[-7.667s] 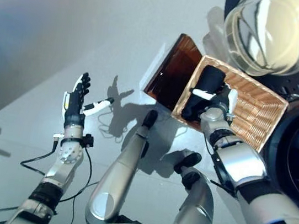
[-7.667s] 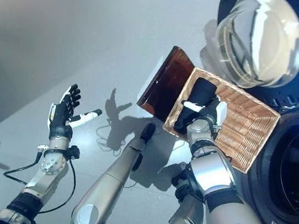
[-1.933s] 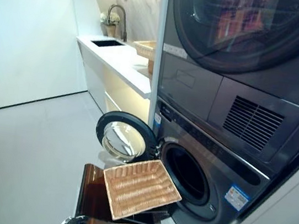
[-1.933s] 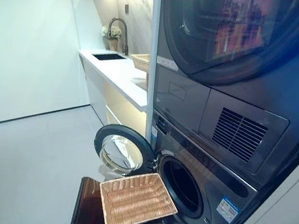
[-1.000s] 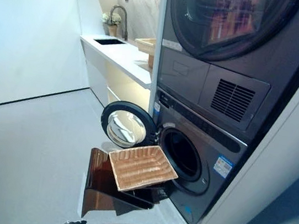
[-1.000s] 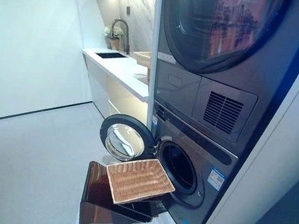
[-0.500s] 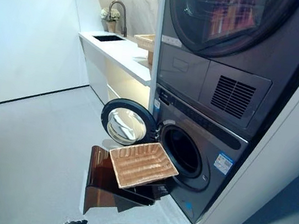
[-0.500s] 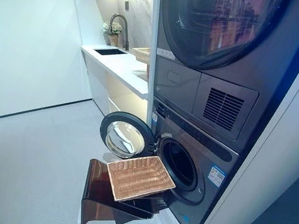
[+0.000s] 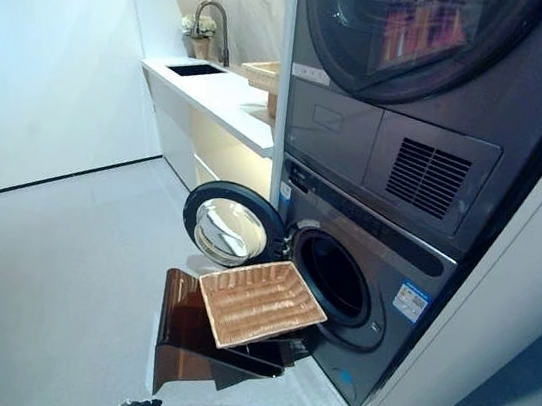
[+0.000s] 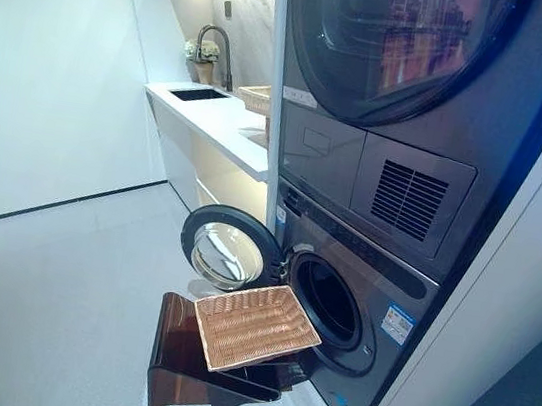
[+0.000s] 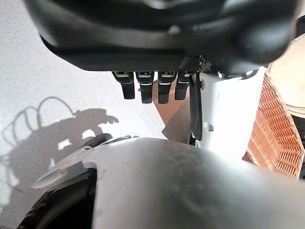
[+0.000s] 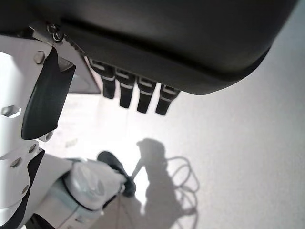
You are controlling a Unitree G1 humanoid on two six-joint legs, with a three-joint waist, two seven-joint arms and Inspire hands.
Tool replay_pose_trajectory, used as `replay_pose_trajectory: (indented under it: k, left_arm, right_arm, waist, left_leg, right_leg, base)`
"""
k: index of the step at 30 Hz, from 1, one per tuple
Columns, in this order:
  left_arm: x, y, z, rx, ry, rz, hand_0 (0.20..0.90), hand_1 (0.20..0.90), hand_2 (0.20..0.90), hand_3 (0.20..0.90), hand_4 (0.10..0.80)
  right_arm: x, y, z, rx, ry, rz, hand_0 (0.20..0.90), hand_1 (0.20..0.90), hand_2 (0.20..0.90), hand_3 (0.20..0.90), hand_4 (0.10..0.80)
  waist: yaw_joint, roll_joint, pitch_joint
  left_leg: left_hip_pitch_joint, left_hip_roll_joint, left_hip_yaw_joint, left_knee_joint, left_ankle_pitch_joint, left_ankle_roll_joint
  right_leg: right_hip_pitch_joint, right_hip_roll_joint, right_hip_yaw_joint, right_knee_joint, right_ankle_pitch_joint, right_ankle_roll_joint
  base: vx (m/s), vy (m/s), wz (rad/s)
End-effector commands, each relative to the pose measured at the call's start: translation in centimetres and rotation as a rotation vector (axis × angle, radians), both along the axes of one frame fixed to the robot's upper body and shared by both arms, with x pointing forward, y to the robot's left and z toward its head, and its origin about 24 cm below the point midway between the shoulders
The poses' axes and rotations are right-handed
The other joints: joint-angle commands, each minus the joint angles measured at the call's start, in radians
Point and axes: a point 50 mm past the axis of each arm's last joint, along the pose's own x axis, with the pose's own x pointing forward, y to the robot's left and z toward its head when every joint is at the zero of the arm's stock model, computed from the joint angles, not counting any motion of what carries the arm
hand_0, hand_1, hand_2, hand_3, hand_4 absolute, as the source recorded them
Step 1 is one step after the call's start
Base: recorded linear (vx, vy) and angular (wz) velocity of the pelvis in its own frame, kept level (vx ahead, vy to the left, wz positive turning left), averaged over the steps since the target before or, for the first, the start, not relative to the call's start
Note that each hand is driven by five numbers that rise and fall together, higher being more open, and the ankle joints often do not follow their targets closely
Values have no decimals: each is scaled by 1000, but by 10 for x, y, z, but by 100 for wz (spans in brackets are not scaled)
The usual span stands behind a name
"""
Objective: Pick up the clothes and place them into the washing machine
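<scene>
The lower washing machine (image 9: 342, 274) stands with its round door (image 9: 230, 230) swung open to the left and a dark drum inside. In front of it a wicker basket (image 9: 259, 302) rests tilted on a brown stand (image 9: 186, 338), and nothing lies in it. No clothes show in any view. My left hand (image 11: 152, 88) hangs with straight fingers over the floor and holds nothing, the basket's edge (image 11: 274, 138) beside it. My right hand (image 12: 128, 93) also hangs with straight fingers, empty, over bare floor.
A dryer (image 9: 415, 42) is stacked on the washer. Left of the machines runs a white counter (image 9: 216, 89) with a sink, a faucet (image 9: 208, 18) and a second wicker basket (image 9: 264, 73). A white panel (image 9: 496, 326) borders the machines on the right.
Earlier the camera looked down and my right hand was on a black garment in the basket. Now it faces the machines, the basket is empty and both hands hang low.
</scene>
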Motion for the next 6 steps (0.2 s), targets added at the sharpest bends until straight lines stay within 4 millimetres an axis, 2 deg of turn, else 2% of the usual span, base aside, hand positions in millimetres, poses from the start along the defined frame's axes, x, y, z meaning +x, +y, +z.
replay_pose_trajectory:
  k: [1,6]
  left_arm:
    - [35,-11,3,-19,-122,5,900,900,900,900,800]
    - [36,-8,3,-10,-119,5,900,900,900,900,800]
  right_arm:
    - [38,14,-4,28,-113,24,900,900,900,900,800]
    - [35,15,-5,33,-104,22,900,900,900,900,800]
  waist:
    - [-25,-48,-2]
    - [-27,-50,-8]
  left_leg:
    - [-84,-1,-13,1,38,-32]
    - [-76,-2,-10,-2,37,-32]
  right_leg:
    - [68,-29,-15,-194,71,14]
    - [75,-26,-15,-195,68,14]
  base:
    - [0,0,0]
    - [0,0,0]
